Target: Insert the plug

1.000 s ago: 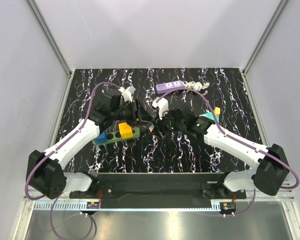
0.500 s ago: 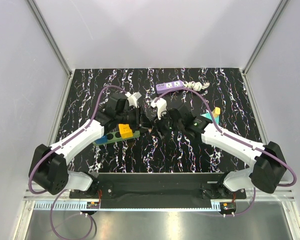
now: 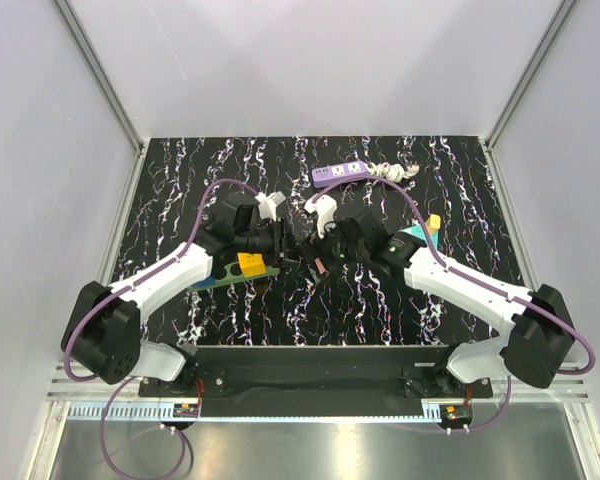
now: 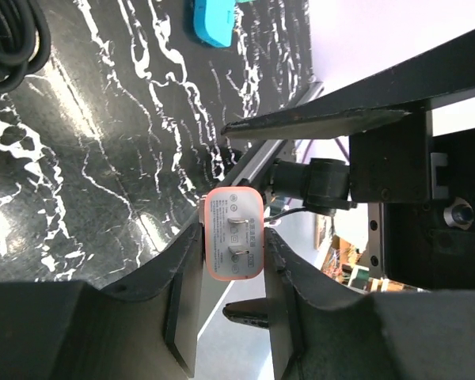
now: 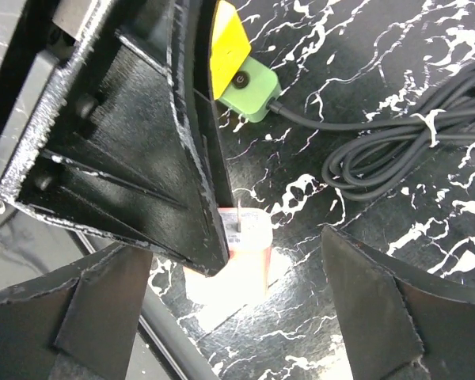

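The plug (image 4: 233,245) is a white adapter with a pink edge and two metal prongs. My left gripper (image 4: 233,233) is shut on it, one finger on each side, and holds it well above the table. In the right wrist view the plug (image 5: 249,237) stands prongs up beside a left finger (image 5: 166,158). My right gripper (image 5: 233,241) is open wide and straddles the plug without touching it. From above, the two grippers (image 3: 292,248) (image 3: 327,255) meet at the table's middle. The green power strip (image 3: 238,268), carrying a yellow block, lies under the left arm.
A purple power strip (image 3: 340,173) with a white cord lies at the back. A teal and yellow object (image 3: 418,232) sits right of the right arm. A coiled black cable (image 5: 404,142) lies by the green strip's end (image 5: 249,95).
My left arm has moved a little to the right, keeping its gripper and the plug beside the right gripper. The right arm has shifted only slightly.
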You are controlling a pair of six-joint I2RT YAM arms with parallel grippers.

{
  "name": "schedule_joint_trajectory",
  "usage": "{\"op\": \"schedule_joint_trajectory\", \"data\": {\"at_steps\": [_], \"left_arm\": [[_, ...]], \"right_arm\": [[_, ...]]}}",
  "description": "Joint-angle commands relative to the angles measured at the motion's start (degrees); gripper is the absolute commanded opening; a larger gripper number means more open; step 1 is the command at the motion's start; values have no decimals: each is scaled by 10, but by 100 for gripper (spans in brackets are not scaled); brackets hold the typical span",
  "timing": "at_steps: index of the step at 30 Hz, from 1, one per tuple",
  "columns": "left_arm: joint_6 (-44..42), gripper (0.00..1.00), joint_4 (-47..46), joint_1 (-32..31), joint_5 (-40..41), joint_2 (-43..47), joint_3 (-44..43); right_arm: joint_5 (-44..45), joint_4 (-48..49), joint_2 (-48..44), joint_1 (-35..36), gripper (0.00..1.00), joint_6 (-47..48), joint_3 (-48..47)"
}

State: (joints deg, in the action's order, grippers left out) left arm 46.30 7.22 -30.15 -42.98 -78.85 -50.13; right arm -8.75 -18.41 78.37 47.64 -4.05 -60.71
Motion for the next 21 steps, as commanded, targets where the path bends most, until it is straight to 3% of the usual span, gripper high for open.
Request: {"op": "schedule_joint_trajectory", "data": {"at_steps": [1, 6, 11, 16, 19, 21], "left_arm": [[32, 0, -70, 4, -36, 11, -2], [73, 0, -122, 24, -45, 24, -1], [141, 0, -237, 68, -64, 49, 31], [193, 0, -330, 87, -69, 71, 37], [242, 0, -404, 87, -56, 93, 50], [267, 0, -450, 87, -47, 103, 69]], "right_arm": [[36, 41, -41, 1, 93, -35, 10], [102, 63, -96, 0, 93, -101, 44], [130, 88, -150, -3, 91, -180, 56], [89, 144, -182, -25, 89, -283, 65], [-3, 178, -195, -67, 86, -369, 80], [-52, 271, -197, -91, 84, -442, 109]]}}
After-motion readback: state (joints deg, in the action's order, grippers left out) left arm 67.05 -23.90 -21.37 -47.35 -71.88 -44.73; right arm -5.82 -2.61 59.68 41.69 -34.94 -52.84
